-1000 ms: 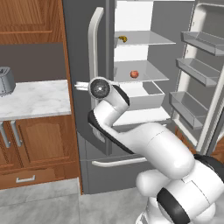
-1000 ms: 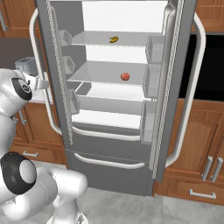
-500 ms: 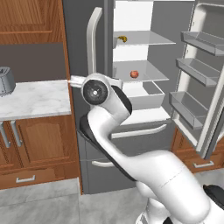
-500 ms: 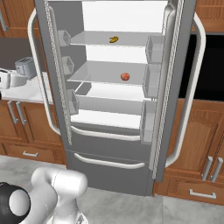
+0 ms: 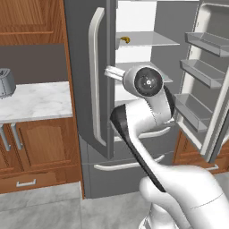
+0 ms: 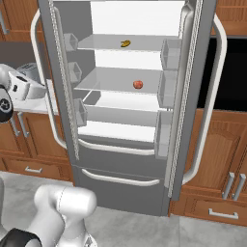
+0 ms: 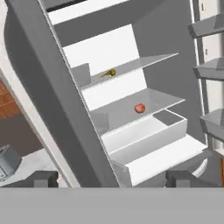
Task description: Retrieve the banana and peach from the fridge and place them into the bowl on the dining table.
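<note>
With both doors swung wide, the fridge shows a white interior with grey door frames, long white curved handles and two lower drawers. On the middle shelf sits the peach, a small round red-orange fruit resting alone toward the right of the shelf, close to its front edge; in the hand view it appears as a small red ball on the same shelf. One shelf higher lies the banana, a short yellow curved piece with a dark end, small at this range. Below the peach's shelf is a white open bin. Door racks hang on the right door.

From the hand view, the gripper has its two dark fingertips standing far apart at the bottom edge, spread wide with nothing between them, pointed at the fridge from outside, well apart from both fruits. On the marble counter to the left stands a grey toaster, above wooden cabinets.
</note>
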